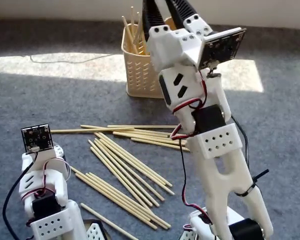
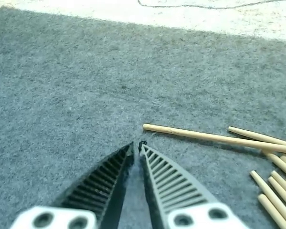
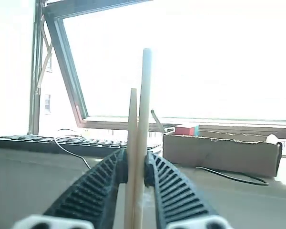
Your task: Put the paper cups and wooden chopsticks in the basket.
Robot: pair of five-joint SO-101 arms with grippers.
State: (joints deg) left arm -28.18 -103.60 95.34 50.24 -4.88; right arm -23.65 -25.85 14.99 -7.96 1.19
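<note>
1. The right gripper (image 3: 136, 157) is clenching two pale wooden chopsticks (image 3: 144, 95) between its ribbed black fingers. It is holding them upright, which I judge is so that they can go end-first into a narrow opening.
2. In the high view that arm is standing raised over the pale yellow slotted plastic basket (image 1: 140, 75), with its gripper above the basket's open top. This looks like the release step of one delivery.
3. A few stored wooden chopsticks (image 1: 132, 25) are standing on end inside the basket and leaning on its wall. The tall sides are keeping them from toppling out.
4. The loose wooden chopsticks (image 1: 130, 165) are lying flat in a rough fan on the grey carpeted bench (image 2: 86, 86), in front of the basket and well apart from it. Most of the chopstick work is therefore waiting to be done.
5. The left gripper (image 2: 137, 147) is hanging low over the bench, farther from the basket than the fan. Its fingers are closed together on nothing.
6. One single light wooden chopstick (image 2: 205, 137) is lying just beside the left gripper's tips. It seems a likely next pick, though the fingers would have to part first.
</note>
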